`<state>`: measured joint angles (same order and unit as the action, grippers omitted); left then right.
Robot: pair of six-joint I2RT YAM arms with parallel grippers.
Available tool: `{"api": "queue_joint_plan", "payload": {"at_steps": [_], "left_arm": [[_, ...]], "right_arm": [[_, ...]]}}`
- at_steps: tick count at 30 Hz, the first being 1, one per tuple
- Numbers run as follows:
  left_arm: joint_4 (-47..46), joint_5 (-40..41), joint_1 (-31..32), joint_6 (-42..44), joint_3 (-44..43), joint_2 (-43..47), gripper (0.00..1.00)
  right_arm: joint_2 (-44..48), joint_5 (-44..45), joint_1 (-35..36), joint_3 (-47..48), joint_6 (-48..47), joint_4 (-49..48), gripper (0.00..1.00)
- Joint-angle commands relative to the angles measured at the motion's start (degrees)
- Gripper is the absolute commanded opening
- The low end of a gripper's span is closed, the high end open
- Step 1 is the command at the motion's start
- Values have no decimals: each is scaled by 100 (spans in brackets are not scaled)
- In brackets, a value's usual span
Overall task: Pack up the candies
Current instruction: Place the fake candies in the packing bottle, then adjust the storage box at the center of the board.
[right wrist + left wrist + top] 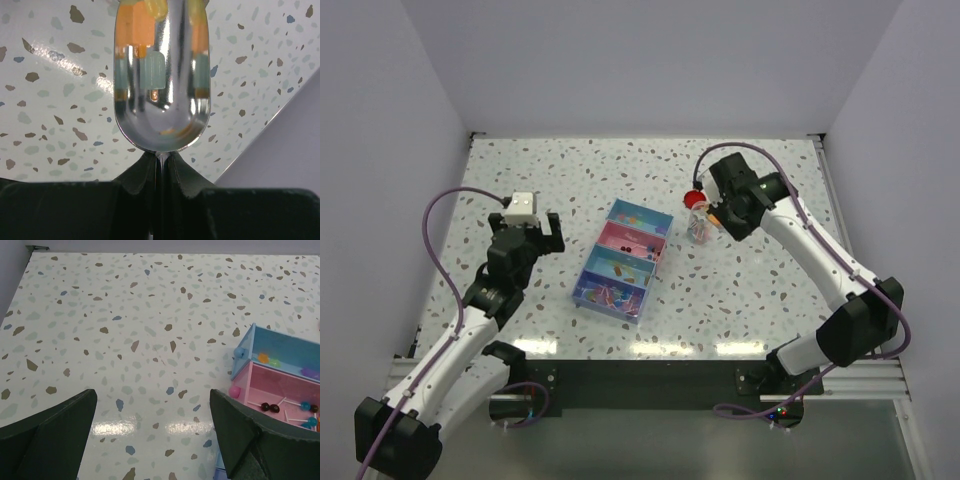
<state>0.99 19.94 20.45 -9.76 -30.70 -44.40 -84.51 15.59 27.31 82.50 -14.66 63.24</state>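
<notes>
From the lower left of the top view we see the left arm [470, 320] stretch up-frame, its left gripper [151, 400] spread wide over the speckled table [125, 315] beside the tray [243, 356] of candies [263, 358], while farther back, right of centre, the bent right arm [820, 260] has its right gripper [161, 160] pinched tight on a shiny spoon [161, 75].

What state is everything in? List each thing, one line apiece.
Left end effector: open, empty, over the table.
Right end effector: shut on the spoon by its handle.
Spoon: held, bowl pointing away from the wrist.
Tray: flat on the table, candies in all four compartments.
Jar: beside the right end effector, candies inside.
Red lid: at the jar; on or off, cannot tell.
</notes>
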Motion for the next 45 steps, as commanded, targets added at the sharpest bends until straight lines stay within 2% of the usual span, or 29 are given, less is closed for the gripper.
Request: {"api": "queue_joint_plan", "payload": {"at_steps": [1, 9, 21, 29, 34, 36, 41, 45], "left_arm": [[-302, 18, 47, 115, 46, 2, 100], [-310, 9, 56, 123, 46, 28, 100], [-310, -87, 56, 123, 64, 37, 100], [-267, -254, 56, 71, 55, -130, 100], [-196, -386, 56, 27, 11, -305, 100], [-135, -474, 56, -35, -32, -428, 100], [-108, -606, 56, -140, -103, -639, 100], [76, -685, 56, -175, -138, -815, 99]], "right_arm": [[-30, 137, -7, 293, -64, 241, 0], [-118, 339, 125, 389, -64, 399, 0], [-251, 1208, 564, 592, -11, 698, 0], [4, 1104, 600, 276, -72, 373, 0], [417, 797, 609, -93, -187, -161, 0], [751, 323, 609, -286, -301, -390, 0], [2032, -433, 618, -1269, -345, -1952, 0], [2140, -933, 618, -1403, -257, -2053, 0]]}}
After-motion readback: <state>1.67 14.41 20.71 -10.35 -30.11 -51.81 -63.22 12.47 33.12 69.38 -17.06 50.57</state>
